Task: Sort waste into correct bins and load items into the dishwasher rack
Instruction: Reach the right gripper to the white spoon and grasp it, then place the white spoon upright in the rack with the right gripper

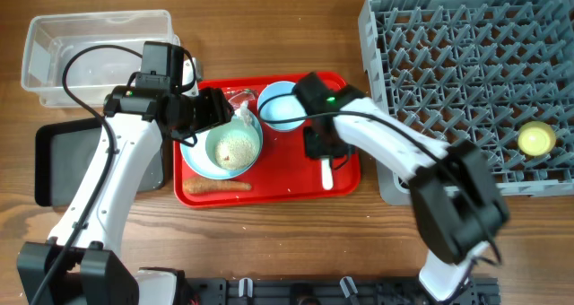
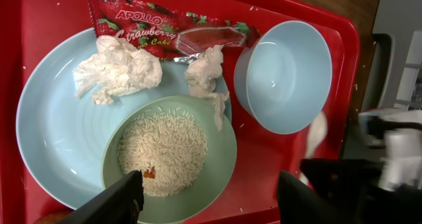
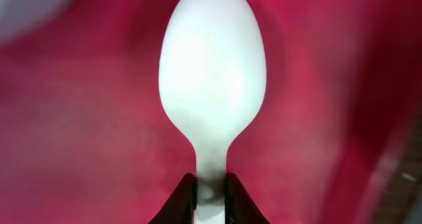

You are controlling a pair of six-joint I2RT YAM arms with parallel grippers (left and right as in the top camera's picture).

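Pale-green bowl (image 2: 226,145) of white rice grains (image 2: 163,151) on round light-blue plate (image 2: 56,138); left gripper (image 2: 211,194) spread apart; right gripper (image 3: 211,190) clamping white plastic spoon (image 3: 212,79).

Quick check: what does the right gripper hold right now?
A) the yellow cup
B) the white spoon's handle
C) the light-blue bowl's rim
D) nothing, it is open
B: in the right wrist view the right gripper pinches the white spoon at its neck, over the red tray.
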